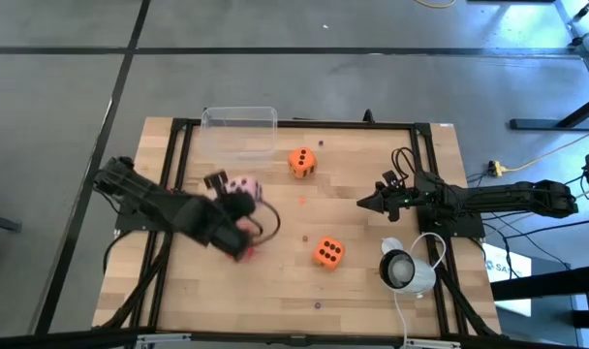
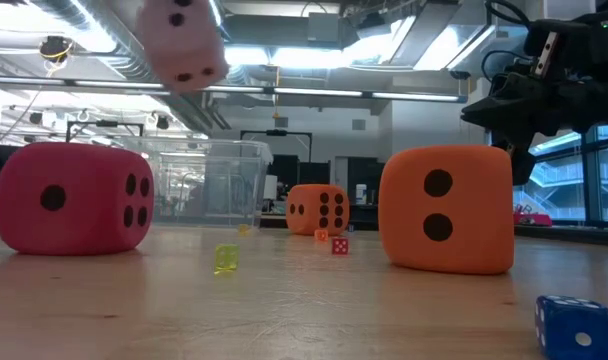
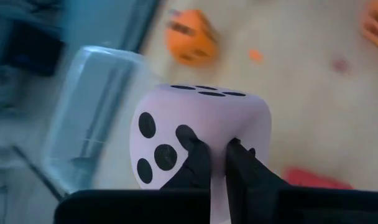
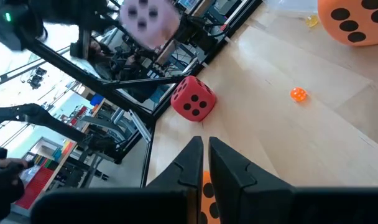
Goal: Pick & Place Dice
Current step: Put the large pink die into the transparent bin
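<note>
- Blue, a tiny die sits nearest the low camera, at the right of the wooden table.
- A white round device with a cable lies near the table's near-right corner.
- An orange die rests on the near part of the table, right of centre; in the low view it shows two pips.
- The red die lies on the table to the left, just beside the left arm and partly hidden by it from above; the low view shows it resting on the wood.
- The left gripper is clenched on the pink die, its dark fingers pinching one face together; the die is held up off the table, left of centre, above the red die's area.
- The right gripper hangs over the right side of the table, pointing left, its fingers closed together with nothing between them.
- Three tiny dice lie mid-table: a yellow one, a red one and an orange one.
- A second orange die sits farther back, near the centre of the far part.
- A clear plastic bin stands at the far edge, left of centre, behind the pink die.
</note>
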You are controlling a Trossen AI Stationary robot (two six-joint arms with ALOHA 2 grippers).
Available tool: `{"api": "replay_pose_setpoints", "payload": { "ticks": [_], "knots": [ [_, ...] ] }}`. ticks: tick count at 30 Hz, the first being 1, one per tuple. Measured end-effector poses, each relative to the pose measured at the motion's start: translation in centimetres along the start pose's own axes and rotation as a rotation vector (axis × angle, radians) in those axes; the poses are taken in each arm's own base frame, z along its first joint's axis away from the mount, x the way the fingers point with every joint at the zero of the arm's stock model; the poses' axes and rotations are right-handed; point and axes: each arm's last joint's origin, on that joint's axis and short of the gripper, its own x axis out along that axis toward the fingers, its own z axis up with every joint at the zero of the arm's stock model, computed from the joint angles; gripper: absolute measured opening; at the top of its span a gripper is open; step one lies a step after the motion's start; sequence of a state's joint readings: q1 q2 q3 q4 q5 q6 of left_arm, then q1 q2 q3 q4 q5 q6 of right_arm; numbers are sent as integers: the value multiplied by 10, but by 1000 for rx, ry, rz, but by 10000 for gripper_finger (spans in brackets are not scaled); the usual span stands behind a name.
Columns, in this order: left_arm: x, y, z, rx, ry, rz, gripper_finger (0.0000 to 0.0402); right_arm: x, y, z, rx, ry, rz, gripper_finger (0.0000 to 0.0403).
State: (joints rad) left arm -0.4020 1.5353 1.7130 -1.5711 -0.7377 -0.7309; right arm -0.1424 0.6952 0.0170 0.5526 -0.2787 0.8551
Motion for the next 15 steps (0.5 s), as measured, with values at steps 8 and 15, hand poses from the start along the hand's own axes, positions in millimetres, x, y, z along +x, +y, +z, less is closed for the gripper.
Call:
{"api": "replay_pose_setpoints", "payload": {
  "ticks": [8, 15],
  "knots": [
    [29, 74, 21, -98, 14, 238, 1, 0, 0, 0, -1, -2, 2, 27],
    [84, 126, 43, -90, 79, 242, 1, 0, 3, 4, -18, -57, 20, 27]
  ]
}}
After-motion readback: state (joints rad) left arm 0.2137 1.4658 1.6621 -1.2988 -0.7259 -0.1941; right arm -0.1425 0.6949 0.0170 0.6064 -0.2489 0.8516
